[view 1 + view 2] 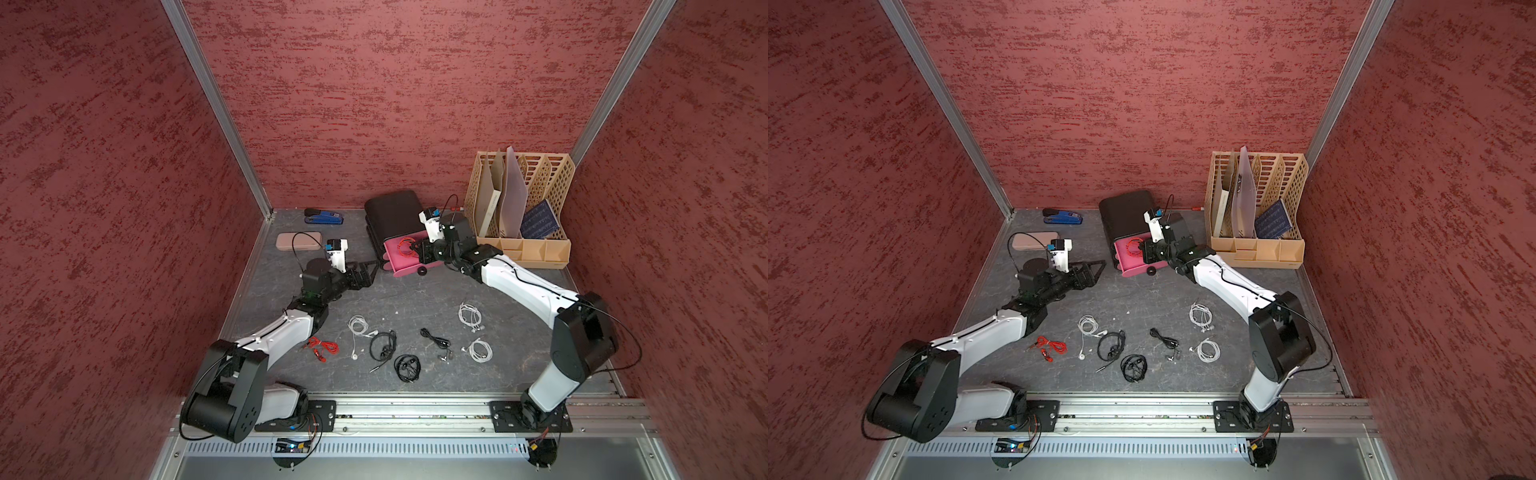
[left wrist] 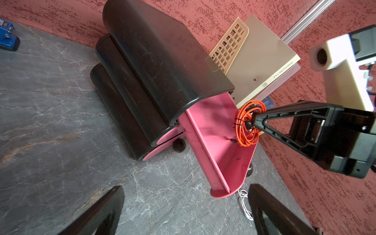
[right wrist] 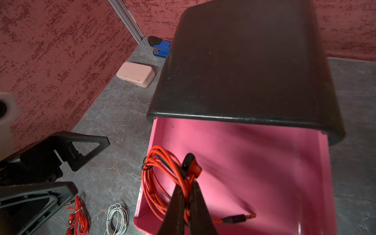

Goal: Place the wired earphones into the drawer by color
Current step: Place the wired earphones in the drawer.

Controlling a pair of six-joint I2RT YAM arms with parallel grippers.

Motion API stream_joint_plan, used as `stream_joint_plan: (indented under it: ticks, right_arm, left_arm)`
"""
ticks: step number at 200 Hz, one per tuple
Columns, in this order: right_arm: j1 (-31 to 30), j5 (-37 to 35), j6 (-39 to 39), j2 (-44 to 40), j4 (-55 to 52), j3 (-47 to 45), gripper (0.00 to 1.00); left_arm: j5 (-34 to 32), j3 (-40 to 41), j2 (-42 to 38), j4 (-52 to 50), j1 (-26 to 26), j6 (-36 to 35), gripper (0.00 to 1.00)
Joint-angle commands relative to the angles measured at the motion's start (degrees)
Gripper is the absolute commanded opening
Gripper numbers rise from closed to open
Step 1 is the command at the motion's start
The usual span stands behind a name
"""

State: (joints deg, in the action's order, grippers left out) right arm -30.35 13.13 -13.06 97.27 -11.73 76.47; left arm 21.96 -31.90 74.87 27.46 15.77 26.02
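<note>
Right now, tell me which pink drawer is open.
The top drawer, pulled out beneath the right gripper holding red earphones; the two lower drawers sit closed, only pink fronts showing.

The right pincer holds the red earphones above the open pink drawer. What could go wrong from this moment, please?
1. The red earphones hang close to the drawer's side wall, so on release some loops may fall over it and perhaps jam the closing.
2. They run between the shut right pincer's fingers; they might snag and lift back out.
3. The drawer is pulled far out; pressing down could tip it.
</note>
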Motion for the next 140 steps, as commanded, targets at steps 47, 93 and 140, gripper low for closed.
stream_joint_plan:
  ticks: [47,93,140]
  right_arm:
    - [-0.33,-1.20,-0.39,0.49,1.46,2.02,0.42]
    - [-0.33,-3.81,-0.48,-6.24,-1.93,-1.74,0.58]
    - [-0.24,-9.22,-0.32,-15.19,-6.50,-9.78,0.68]
  left_arm:
    - [-0.72,0.35,-0.91,0.40,0.13,-1.32,1.00]
    - [-3.05,-0.25,-3.96,-5.39,0.11,-1.40,1.00]
    - [-8.17,-1.82,-10.90,-22.33,0.31,1.40,1.00]
